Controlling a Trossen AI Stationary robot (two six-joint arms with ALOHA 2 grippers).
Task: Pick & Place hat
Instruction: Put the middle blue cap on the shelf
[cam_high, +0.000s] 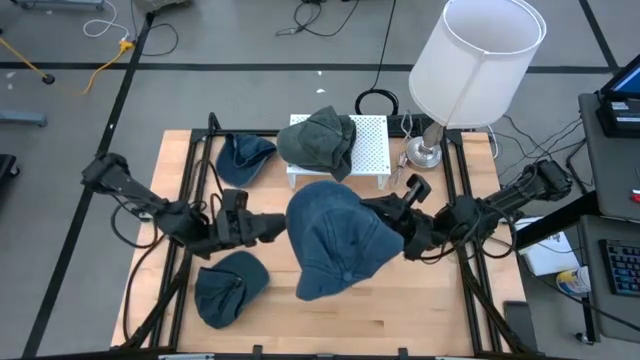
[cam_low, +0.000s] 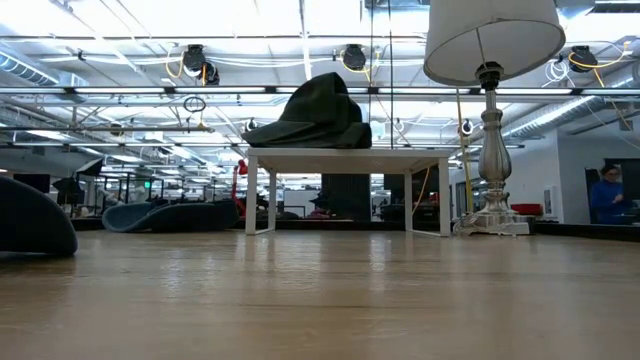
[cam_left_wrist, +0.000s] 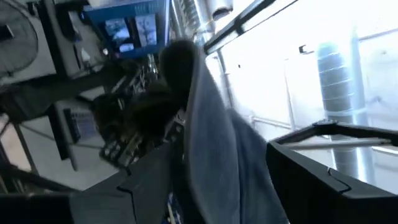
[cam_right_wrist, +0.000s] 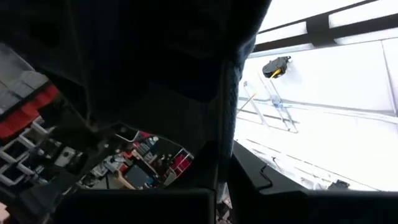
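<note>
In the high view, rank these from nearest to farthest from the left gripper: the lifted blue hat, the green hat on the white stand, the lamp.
Measured from the left gripper:
1. Lifted blue hat, right at its fingertips, table centre.
2. Green hat, on the white stand at the table's far edge.
3. Lamp, far right corner.

- Overhead, straight down on the pale wooden surface (cam_high: 420, 310).
- Level across the boards toward the room, sharing the small white perforated stand (cam_low: 345, 160) with the overhead.
- Wrist-mounted, tilted upward, pressed close against blue denim cloth (cam_left_wrist: 217, 155).
</note>
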